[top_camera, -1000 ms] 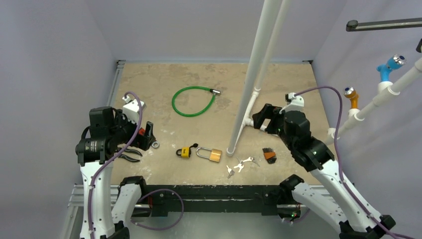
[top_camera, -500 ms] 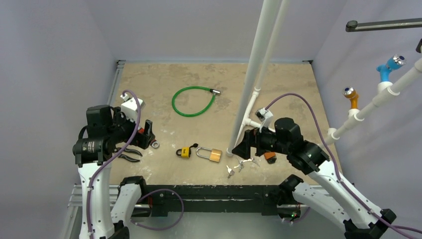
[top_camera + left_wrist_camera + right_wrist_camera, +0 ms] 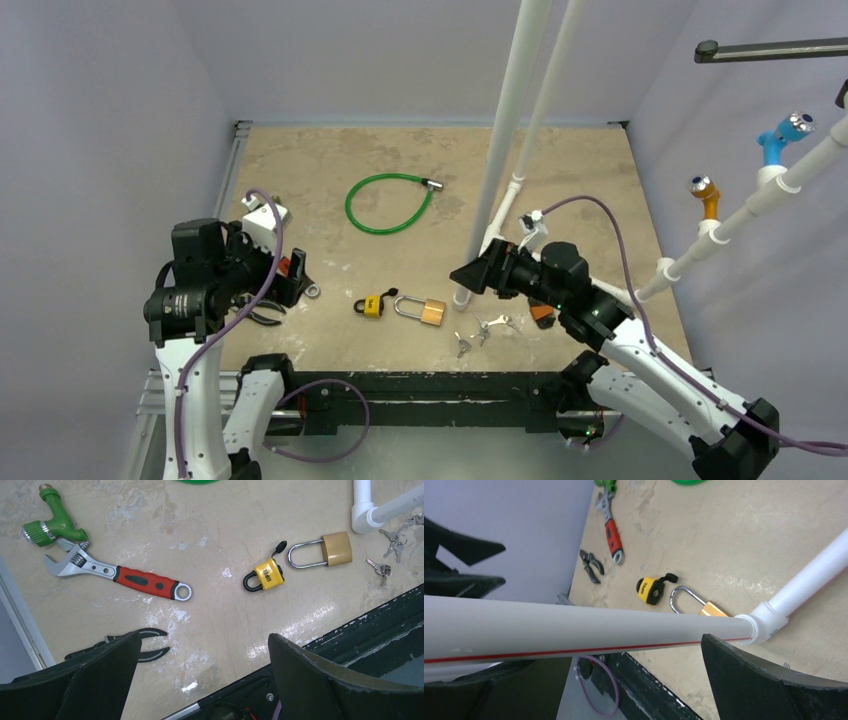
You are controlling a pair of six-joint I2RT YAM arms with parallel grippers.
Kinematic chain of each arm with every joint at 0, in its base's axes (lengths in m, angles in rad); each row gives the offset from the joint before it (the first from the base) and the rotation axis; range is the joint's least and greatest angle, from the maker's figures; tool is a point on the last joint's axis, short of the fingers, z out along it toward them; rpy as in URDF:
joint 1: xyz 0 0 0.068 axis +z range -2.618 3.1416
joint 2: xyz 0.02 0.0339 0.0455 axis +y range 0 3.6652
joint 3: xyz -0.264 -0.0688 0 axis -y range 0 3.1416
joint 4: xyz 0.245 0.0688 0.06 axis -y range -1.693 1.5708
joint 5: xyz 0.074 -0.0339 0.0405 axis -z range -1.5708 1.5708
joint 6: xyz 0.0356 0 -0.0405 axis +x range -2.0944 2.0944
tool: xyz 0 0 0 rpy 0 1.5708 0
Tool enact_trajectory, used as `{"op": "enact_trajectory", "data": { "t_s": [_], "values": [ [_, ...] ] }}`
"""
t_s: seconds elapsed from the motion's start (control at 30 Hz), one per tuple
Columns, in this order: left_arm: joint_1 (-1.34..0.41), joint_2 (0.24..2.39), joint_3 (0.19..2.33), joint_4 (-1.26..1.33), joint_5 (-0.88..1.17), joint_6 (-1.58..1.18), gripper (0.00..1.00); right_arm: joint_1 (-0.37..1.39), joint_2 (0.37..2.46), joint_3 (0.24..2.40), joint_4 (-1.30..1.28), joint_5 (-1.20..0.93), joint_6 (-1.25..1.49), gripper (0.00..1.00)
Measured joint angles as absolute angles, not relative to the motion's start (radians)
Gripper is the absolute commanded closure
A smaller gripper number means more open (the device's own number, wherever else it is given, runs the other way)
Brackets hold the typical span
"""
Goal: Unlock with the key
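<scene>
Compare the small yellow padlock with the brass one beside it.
The yellow padlock has a short black shackle; the brass padlock has a long silver one. The yellow padlock's body is rounded and smaller, the brass padlock's squarer and larger. A black tab juts from the yellow padlock; the brass padlock shows none. Both lie flat on the table.

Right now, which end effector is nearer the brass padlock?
Right. The right end effector hovers just beyond the brass padlock; the left end effector is far left, past the yellow padlock.
</scene>
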State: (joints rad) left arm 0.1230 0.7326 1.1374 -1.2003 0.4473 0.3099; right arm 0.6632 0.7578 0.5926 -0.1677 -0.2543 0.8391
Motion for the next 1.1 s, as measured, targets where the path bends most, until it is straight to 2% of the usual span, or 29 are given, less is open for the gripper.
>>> {"op": "enact_trajectory", "data": {
  "t_s": [0.23, 0.37, 0.53, 0.87, 1.1],
  "values": [
    [0.123, 0.722, 1.137, -1.208, 0.442, 0.332, 0.00, 0.735, 0.655, 0.481, -0.025, -0.084, 1.022, 0.01],
    [0.123, 0.722, 1.137, -1.214, 0.442, 0.336, 0.00, 0.869, 0.724, 0.484, 0.054, 0.038, 1.037, 0.01],
    [0.123, 0.720, 1.137, -1.215, 0.442, 0.341, 0.00, 1.086, 0.800, 0.484, 0.108, 0.075, 1.088, 0.01],
    [0.123, 0.694, 1.137, -1.224, 0.442, 0.368, 0.00, 1.119, 0.838, 0.489, 0.165, 0.236, 1.126, 0.01],
    [0.123, 0.685, 1.137, -1.242, 0.438, 0.389, 0.00, 1.130, 1.051, 0.526, 0.332, 0.302, 1.155, 0.01]
  ]
}}
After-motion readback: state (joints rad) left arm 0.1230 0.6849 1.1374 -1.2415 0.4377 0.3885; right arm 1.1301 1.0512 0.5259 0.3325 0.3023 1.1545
